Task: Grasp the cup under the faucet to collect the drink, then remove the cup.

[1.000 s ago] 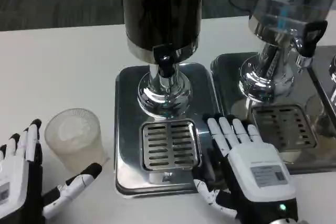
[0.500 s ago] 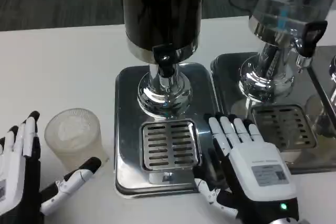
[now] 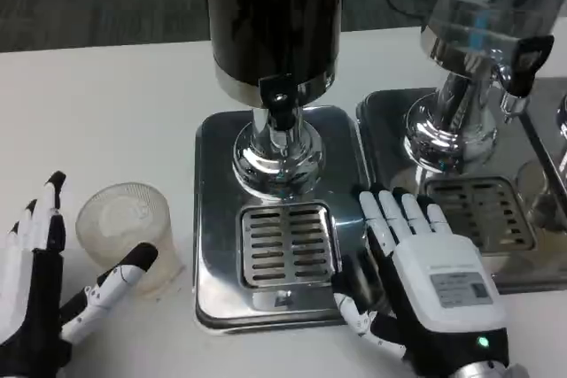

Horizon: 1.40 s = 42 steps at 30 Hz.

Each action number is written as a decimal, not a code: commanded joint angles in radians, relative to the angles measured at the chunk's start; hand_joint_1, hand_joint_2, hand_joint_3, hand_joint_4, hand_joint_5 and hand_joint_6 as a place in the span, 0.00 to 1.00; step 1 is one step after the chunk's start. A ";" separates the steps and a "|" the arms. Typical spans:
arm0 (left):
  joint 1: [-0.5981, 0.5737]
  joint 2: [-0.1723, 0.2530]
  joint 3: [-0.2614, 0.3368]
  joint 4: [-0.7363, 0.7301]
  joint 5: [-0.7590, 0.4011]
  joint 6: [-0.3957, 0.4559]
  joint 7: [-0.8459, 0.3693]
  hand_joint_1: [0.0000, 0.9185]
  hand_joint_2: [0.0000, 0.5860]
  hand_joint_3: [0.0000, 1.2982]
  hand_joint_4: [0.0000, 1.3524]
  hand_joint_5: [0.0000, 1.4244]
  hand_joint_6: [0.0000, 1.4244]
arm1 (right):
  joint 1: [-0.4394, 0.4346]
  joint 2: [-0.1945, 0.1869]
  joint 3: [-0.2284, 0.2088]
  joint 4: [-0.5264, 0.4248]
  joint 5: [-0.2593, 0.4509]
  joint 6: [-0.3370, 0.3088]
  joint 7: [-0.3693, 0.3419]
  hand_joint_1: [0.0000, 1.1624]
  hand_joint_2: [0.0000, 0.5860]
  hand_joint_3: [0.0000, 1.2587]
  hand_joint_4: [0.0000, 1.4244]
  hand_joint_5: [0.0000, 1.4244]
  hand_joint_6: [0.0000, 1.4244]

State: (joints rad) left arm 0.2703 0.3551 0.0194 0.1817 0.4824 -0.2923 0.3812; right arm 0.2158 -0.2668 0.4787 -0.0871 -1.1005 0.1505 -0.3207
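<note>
Cup (image 3: 126,229): frosted, ribbed, round; left hand (image 3: 40,294) fingers spread, thumb in front of it, not touching; right hand (image 3: 425,276) flat, open.

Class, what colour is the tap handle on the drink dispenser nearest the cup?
Black, seen best in the head view: the tap handle juts from the dispenser.

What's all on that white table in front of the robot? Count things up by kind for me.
Drink dispensers on shiny metal stands: 2, a dark-tank one and a clear-tank one
Slotted metal drip grilles: 2
Frosted translucent plastic cups: 1
White-and-black robot hands: 2, left hand, right hand
Total: 7
</note>
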 commanded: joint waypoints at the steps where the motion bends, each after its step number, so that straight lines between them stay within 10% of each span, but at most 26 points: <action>1: -0.012 0.019 -0.006 0.064 -0.021 -0.073 -0.024 0.00 0.00 0.00 0.00 0.00 0.00 | 0.011 0.009 0.002 -0.012 0.009 0.011 0.009 0.27 0.70 0.00 0.00 0.00 0.00; 42: -0.179 0.031 -0.049 0.442 0.050 -0.297 0.179 0.11 0.00 0.00 0.00 0.01 0.00 | 0.034 0.026 0.031 -0.029 -0.007 0.056 -0.001 0.31 0.67 0.00 0.00 0.00 0.00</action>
State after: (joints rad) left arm 0.1064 0.3783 -0.0179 0.5949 0.5405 -0.5747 0.5667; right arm 0.2507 -0.2418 0.5129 -0.1115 -1.1100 0.2120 -0.3095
